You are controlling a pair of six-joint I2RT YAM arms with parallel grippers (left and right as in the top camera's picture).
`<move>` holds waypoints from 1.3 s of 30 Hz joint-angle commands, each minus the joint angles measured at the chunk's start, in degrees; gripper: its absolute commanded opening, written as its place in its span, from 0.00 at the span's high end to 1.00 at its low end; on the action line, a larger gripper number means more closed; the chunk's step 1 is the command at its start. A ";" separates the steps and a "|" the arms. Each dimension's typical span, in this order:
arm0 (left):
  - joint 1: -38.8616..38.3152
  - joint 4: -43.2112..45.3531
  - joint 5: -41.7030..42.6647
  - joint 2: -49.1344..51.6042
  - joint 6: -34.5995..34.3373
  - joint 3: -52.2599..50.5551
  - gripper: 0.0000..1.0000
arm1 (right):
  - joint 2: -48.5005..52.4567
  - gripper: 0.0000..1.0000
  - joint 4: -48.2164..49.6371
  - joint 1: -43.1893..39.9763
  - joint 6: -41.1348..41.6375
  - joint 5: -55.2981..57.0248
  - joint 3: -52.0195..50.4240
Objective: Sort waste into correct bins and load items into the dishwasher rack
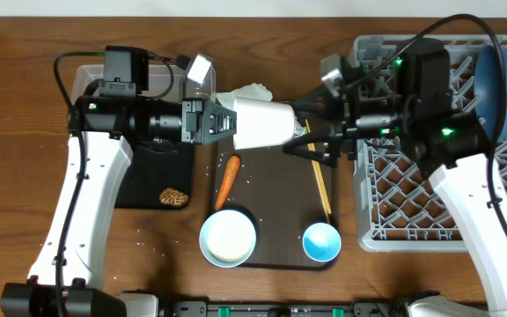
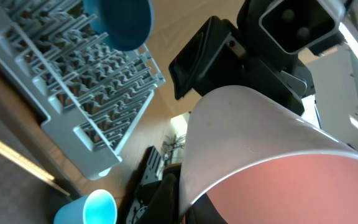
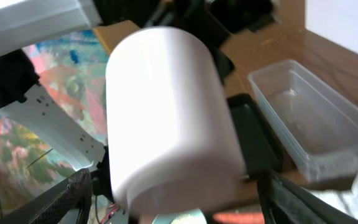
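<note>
My left gripper (image 1: 216, 121) pinches the cup (image 1: 260, 123) by its rim beside the rack (image 1: 412, 202); my right gripper (image 1: 311, 141), open, should span its probably light, slick, rigid base.

the brown serving tray (image 1: 275, 198) lies bare between the carrot (image 1: 227, 180) and the chopsticks (image 1: 322, 189), but above its far end the pink cup (image 1: 262, 123), lying sideways, fills the gap between the left gripper (image 1: 225, 121) and the right gripper (image 1: 302, 134). the white bowl (image 1: 228, 237) and light blue cup (image 1: 321, 241) stand at the tray's near edge with free room between them. the dark blue dish (image 1: 504, 79) takes the dishwasher rack's (image 1: 394, 211) far right corner.
</note>
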 commanded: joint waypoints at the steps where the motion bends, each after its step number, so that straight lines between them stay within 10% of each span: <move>1: -0.94 0.07 2.89 0.07 0.98 0.28 0.94 | 0.02 0.22 2.75 3.10 1.14 1.55 0.11; 8: -0.94 1.99 2.86 0.07 0.94 0.28 0.92 | 0.02 0.58 5.09 6.45 1.81 1.64 0.11; 12: -0.76 4.76 2.89 0.07 0.07 0.28 0.39 | -0.61 0.61 2.93 4.66 1.77 3.02 0.13; 18: 1.18 8.98 2.89 0.07 -3.80 0.28 0.17 | -6.14 0.62 -4.50 -2.84 1.92 14.32 0.17; 39: 4.52 9.64 2.82 0.07 -3.78 0.28 0.13 | -8.59 0.60 -38.40 -42.60 19.21 76.81 0.17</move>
